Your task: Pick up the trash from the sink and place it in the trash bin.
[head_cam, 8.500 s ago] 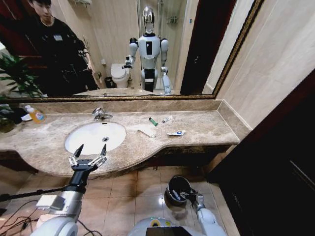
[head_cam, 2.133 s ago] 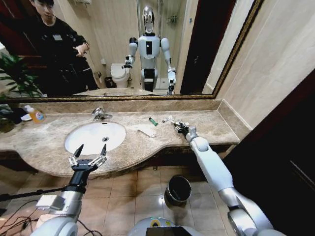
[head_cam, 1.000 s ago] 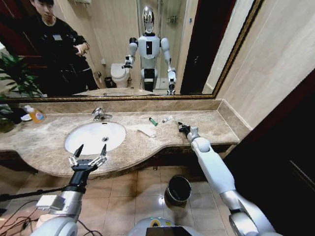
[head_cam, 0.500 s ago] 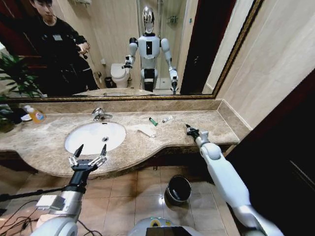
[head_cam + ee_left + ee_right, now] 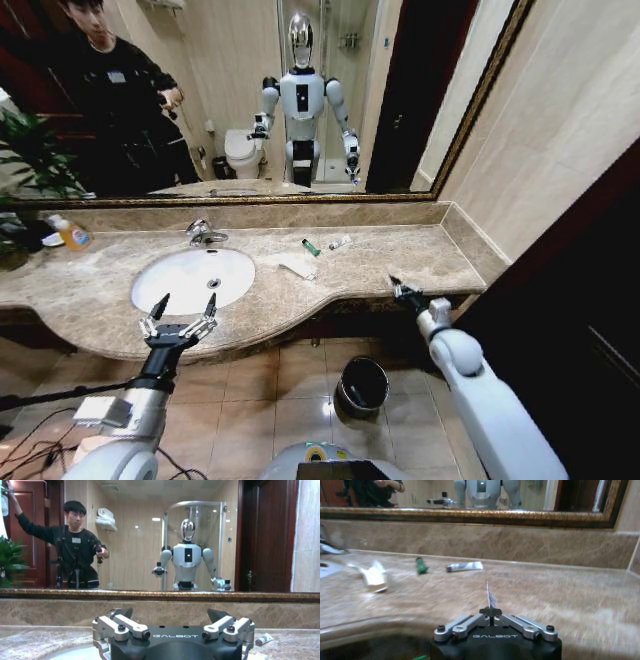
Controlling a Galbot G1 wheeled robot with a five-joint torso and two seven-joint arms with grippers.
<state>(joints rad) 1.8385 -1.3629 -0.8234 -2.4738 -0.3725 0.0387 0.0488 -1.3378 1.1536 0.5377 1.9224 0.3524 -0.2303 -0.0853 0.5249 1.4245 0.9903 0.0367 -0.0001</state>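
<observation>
**Head view: right arm held a small tube at the counter's front edge**

Head view showed the right gripper at the front edge of the marble counter, above the floor and the trash bin, which stood on the tiles below, slightly toward the robot's left. In the right wrist view its fingers were clenched together on a thin white tube with blue marks, which stood upright between them.

The rest of the litter lay on the counter, to the right of the sink: a green tube and a white tube near the back wall, and a pale wrapper closer to the basin. The right wrist view showed the same three, the green tube between the wrapper and the white tube, all apart from each other.

The left gripper hung at the front rim of the sink, its fingers spread wide with nothing between them. A yellow-orange bottle stood at the counter's far left by a plant. The chrome tap sat behind the basin.
</observation>
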